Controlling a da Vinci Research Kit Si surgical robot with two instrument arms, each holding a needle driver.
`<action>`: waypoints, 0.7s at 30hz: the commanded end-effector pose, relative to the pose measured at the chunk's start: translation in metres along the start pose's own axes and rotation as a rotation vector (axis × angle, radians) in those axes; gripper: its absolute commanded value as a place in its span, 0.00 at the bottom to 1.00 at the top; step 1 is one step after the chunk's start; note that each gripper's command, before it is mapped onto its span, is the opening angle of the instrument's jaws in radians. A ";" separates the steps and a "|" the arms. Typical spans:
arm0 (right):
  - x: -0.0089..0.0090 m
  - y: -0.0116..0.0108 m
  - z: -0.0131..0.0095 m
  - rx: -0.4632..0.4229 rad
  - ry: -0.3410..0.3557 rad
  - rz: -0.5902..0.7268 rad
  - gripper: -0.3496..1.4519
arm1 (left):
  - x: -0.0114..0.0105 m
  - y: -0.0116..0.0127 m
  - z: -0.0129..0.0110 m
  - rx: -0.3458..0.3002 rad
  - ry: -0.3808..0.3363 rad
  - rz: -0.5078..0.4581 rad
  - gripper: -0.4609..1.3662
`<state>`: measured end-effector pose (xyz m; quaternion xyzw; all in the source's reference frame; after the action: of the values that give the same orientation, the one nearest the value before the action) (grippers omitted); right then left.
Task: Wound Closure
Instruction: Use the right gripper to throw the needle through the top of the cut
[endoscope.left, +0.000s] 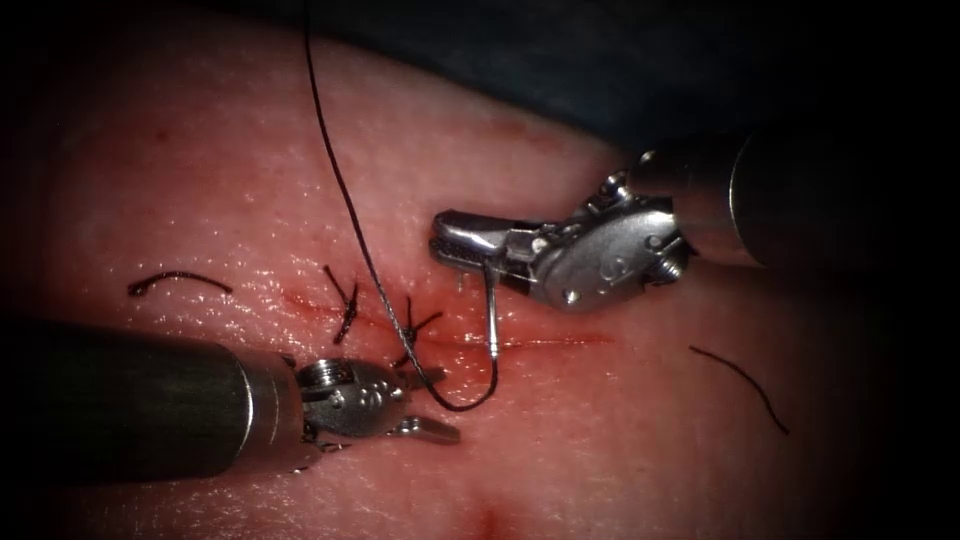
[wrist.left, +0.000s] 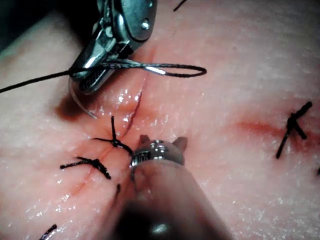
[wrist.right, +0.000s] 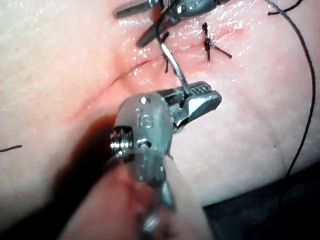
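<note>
Pink, wet tissue (endoscope.left: 620, 440) is spread across the whole scene, with the cut (endoscope.left: 540, 340) run left to right through the middle and a bit of red fluid (endoscope.left: 495, 520) seen near the front edge. Two finished stitches (endoscope.left: 345, 305) are tied over the left part of the cut, knots and short tails sticking up.

The right hand (endoscope.left: 445, 240) is clenched on the needle (endoscope.left: 492, 310), gripped near its blunt end where the thread (endoscope.left: 340, 190) is attached. From the jaws the needle is hung down across the cut, and its thread is swept round toward the left hand; whether the tip is in the tissue can't be told. In the right wrist view the needle (wrist.right: 175, 70) is seen pinched between the serrated jaws of the right hand (wrist.right: 207, 97).

The left hand (endoscope.left: 430, 405) is parked just in front of the cut, released, jaws spread, nothing held; the thread's loop is right beside it.

The thread is trailed from the needle up and away to the back. Two loose cut ends of thread (endoscope.left: 178, 280) are left lying on the tissue, one far left, one far right.
</note>
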<state>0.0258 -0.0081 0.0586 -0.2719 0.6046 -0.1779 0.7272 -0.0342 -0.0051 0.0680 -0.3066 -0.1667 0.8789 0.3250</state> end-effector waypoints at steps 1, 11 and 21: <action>0.0000 -0.0002 0.0000 -0.007 0.001 -0.006 0.00 | 0.0000 0.0000 0.0000 -0.005 0.000 0.000 0.42; -0.0006 -0.0053 -0.0007 -0.010 -0.015 -0.048 0.00 | 0.0002 0.0003 -0.0003 -0.005 0.002 -0.002 0.41; -0.0020 -0.0094 -0.0022 0.000 -0.072 -0.037 0.00 | 0.0003 0.0002 -0.0003 -0.005 0.008 -0.003 0.41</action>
<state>0.0239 -0.0150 0.0662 -0.2871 0.5725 -0.1834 0.7458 -0.0343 -0.0050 0.0674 -0.3096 -0.1662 0.8774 0.3267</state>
